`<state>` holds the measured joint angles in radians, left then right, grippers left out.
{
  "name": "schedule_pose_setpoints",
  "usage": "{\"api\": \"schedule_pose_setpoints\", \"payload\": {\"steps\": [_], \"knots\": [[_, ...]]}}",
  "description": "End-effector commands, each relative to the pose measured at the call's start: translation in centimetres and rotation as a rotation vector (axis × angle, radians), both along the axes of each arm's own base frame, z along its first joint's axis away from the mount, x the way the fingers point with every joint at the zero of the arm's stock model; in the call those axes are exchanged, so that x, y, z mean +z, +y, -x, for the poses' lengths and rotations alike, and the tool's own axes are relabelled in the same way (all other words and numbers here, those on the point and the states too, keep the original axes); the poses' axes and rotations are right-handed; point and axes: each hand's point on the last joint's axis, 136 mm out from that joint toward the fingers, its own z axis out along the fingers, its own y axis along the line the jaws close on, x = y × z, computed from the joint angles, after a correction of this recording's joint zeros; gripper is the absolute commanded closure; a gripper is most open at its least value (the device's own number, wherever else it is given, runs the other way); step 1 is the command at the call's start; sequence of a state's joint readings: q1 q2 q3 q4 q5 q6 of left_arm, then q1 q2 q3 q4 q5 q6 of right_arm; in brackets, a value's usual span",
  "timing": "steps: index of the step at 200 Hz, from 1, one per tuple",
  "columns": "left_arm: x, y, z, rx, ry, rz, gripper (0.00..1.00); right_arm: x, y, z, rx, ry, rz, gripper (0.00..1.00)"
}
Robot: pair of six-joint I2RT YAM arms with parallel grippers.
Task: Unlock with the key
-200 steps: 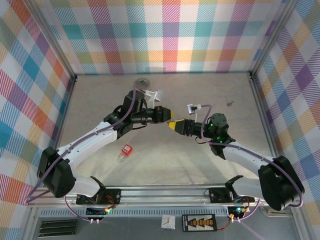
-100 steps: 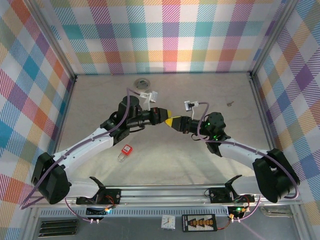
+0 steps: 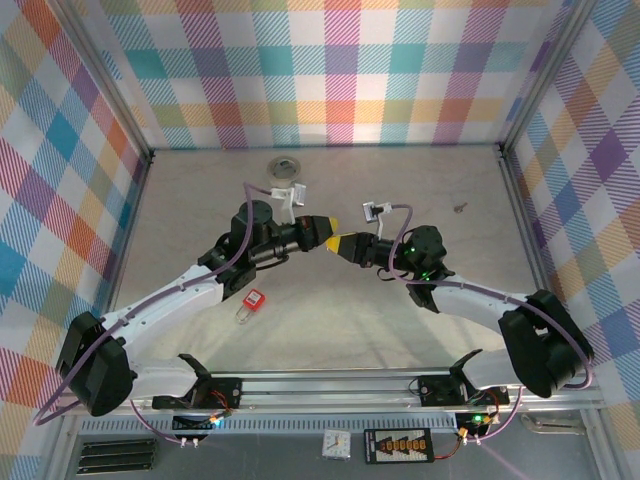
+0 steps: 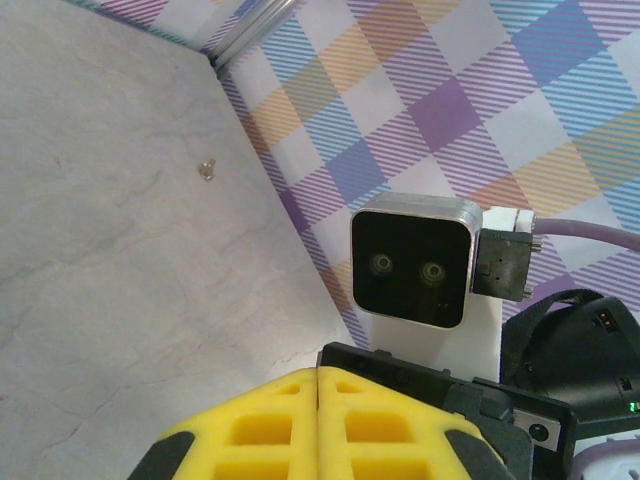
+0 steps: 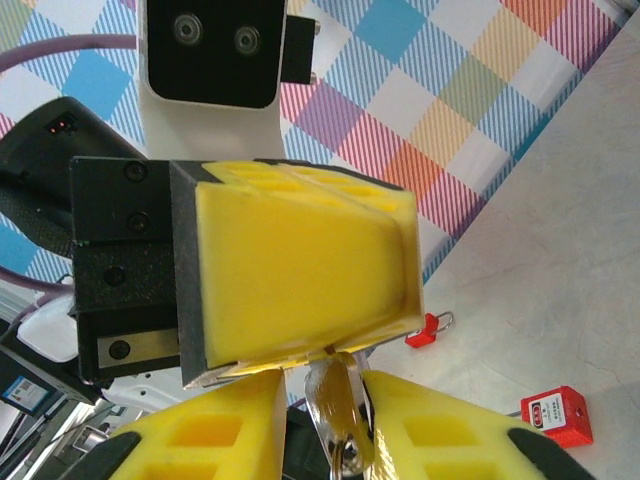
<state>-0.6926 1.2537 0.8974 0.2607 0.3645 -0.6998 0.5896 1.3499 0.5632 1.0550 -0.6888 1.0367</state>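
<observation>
Seeing left fingers (image 5: 300, 270) pinched together on key (image 5: 335, 405) tip, mid-air above surface (image 3: 400, 190) centre; right fingers (image 5: 440, 430) slightly apart, flanking key. We note red padlock (image 3: 253, 299) lying near-left.

White arms (image 3: 165, 300), yellow pads (image 4: 250, 440), purple cables (image 4: 590, 232)

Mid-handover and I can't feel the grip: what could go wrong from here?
The key sits only at the tip edge of the left fingers, with the right fingers on either side; releasing early could drop it. The two sets of fingers nearly touch and could bump. The padlock lies loose on the table and may slide when the key goes in.
</observation>
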Motion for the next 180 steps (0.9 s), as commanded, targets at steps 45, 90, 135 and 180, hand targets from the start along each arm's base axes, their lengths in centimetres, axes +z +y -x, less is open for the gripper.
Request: {"api": "schedule_pose_setpoints", "payload": {"steps": [45,90,135,180], "knots": [[1.3,0.5,0.2,0.035,-0.043,0.060,1.00,2.6,0.0,-0.1,-0.011,-0.066,-0.045,0.81],[0.8,0.4,0.2,0.042,-0.040,0.074,1.00,2.9,-0.1,0.0,-0.015,-0.063,-0.053,0.95],[-1.2,1.8,-0.1,0.126,-0.012,0.045,0.85,2.8,-0.3,0.1,-0.033,-0.047,-0.002,1.00],[-2.0,9.0,0.2,0.358,0.015,-0.176,0.01,-0.5,-1.4,-0.1,-0.107,0.045,0.274,1.00]]}}
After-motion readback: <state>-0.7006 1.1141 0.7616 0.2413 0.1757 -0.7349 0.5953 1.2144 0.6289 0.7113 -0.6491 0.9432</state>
